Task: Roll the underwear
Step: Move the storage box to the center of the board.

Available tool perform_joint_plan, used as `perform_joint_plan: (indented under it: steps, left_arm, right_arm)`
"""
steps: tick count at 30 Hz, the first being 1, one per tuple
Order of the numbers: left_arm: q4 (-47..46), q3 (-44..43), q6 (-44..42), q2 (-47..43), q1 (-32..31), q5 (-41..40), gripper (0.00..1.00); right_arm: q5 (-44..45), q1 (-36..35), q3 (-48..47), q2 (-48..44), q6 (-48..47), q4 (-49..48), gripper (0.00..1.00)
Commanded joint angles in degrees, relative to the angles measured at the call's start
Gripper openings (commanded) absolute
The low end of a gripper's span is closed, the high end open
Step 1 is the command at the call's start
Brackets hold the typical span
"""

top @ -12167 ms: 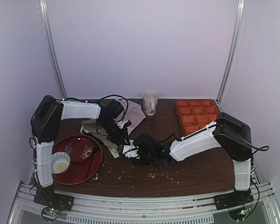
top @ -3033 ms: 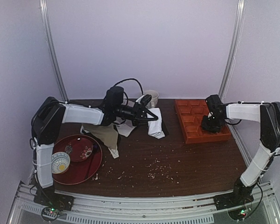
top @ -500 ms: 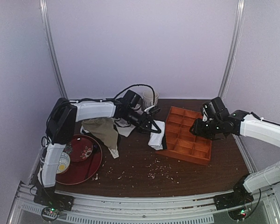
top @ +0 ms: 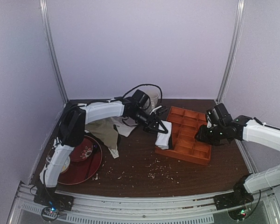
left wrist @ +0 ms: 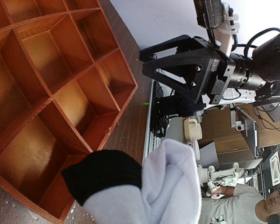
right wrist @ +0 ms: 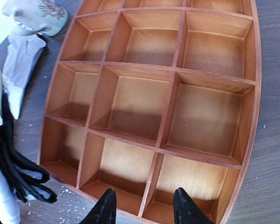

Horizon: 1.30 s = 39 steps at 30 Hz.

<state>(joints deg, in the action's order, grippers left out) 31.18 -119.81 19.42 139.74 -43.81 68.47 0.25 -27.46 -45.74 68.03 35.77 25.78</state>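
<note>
Left hand (top: pixel 157 128) grips rolled underwear (top: pixel 164 140) above tray (right wrist: pixel 170 114) corner compartment; right hand (right wrist: pixel 144 210) open.

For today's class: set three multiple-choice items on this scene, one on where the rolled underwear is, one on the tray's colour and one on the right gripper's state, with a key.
1. Where does the underwear hang?
A over the tray's left edge
B over its right edge
C over its middle

2. What colour is the tray?
A blue
B orange-brown
C green

3. How is the right gripper?
A shut on the underwear
B shut on the tray's wall
C open, holding nothing

Key:
1 A, the top view shows the white roll at the tray's left edge.
2 B, every view shows orange-brown walls.
3 C, the right wrist view shows its fingers apart above the tray.
</note>
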Motion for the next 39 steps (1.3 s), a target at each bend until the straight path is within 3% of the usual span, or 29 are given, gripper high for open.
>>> perform_joint_plan:
  steps: [1, 7, 21, 28, 39]
  left_arm:
    - [6.5, -2.3, -5.9, -1.0, 0.1, -3.1, 0.00]
    - [6.1, 1.9, -6.5, -5.1, 0.1, -3.4, 0.00]
    - [-0.3, 8.7, -2.8, -12.7, 0.1, -2.3, 0.00]
    - [0.1, 9.6, -2.4, -15.1, 0.2, -1.7, 0.00]
    - [4.8, 16.8, -7.0, -19.8, 0.7, -2.1, 0.00]
  right_arm:
    - [3.8, 0.7, -3.0, 4.9, 1.6, 0.3, 0.40]
    - [4.7, 2.5, -8.5, 15.0, 3.6, -0.1, 0.38]
    - [6.7, 3.2, -11.7, 26.7, 2.9, -3.3, 0.35]
    - [4.8, 3.2, -13.8, 30.6, -3.2, -2.9, 0.21]
    - [1.9, -1.9, -11.4, 28.9, -10.8, -4.6, 0.18]
